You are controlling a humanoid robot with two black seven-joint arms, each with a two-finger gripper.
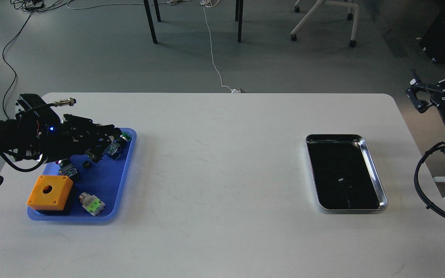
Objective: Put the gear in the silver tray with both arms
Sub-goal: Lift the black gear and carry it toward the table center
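Note:
The silver tray [375, 174] lies on the right part of the white table, its dark bottom bare. A small black gear-like part [87, 165] lies in the blue plastic tray [126, 170] at the left. My left gripper [101, 144] is raised over the far half of the blue tray, just above and right of that part; it is dark, and I cannot tell its fingers apart. My right gripper [418, 95] is off the table's right edge, raised, with its fingers spread and empty, far from the silver tray.
The blue tray also holds an orange box with a round hole [50, 192], a green-capped push button [119, 144], a green-and-grey switch part [91, 203] and another button part [67, 168]. Chair and table legs stand on the floor beyond the table.

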